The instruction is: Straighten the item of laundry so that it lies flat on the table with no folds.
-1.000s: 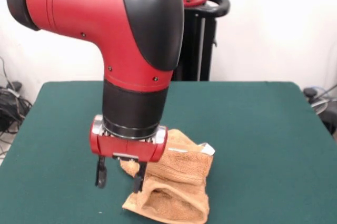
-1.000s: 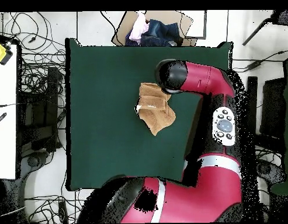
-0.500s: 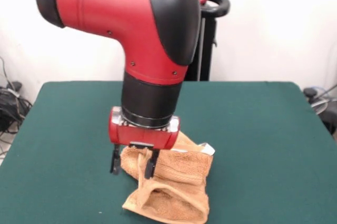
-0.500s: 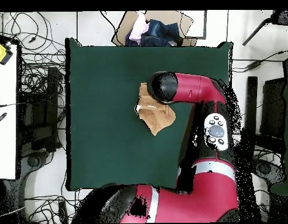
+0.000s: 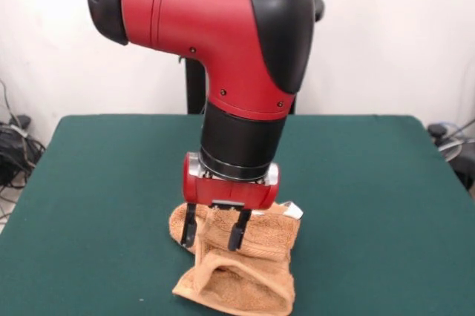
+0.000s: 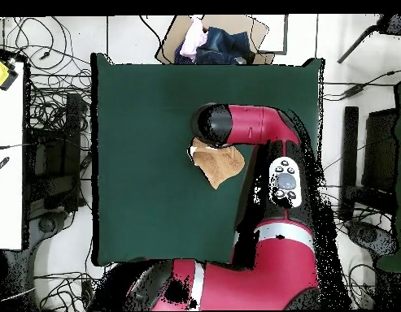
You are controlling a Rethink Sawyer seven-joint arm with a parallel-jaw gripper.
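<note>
The orange-tan towel (image 5: 245, 264) lies crumpled and folded on the dark green table (image 5: 371, 197), near its front edge in the front view. A small white tag (image 5: 291, 210) shows at its right. My gripper (image 5: 212, 231) is open and hangs just above the towel's upper left part, fingers (image 5: 238, 228) spread over the cloth, holding nothing. In the overhead view the arm's head (image 6: 213, 123) covers the far part of the towel (image 6: 221, 166).
A cardboard box with clothes (image 6: 215, 41) stands beyond the table's far edge in the overhead view. Cables (image 5: 11, 142) lie on the floor at the left. A white desk (image 6: 6, 146) stands at the left side.
My gripper has moved to the right in the front view, from beside the towel's left edge to over the towel. It stays open. The towel has not moved.
</note>
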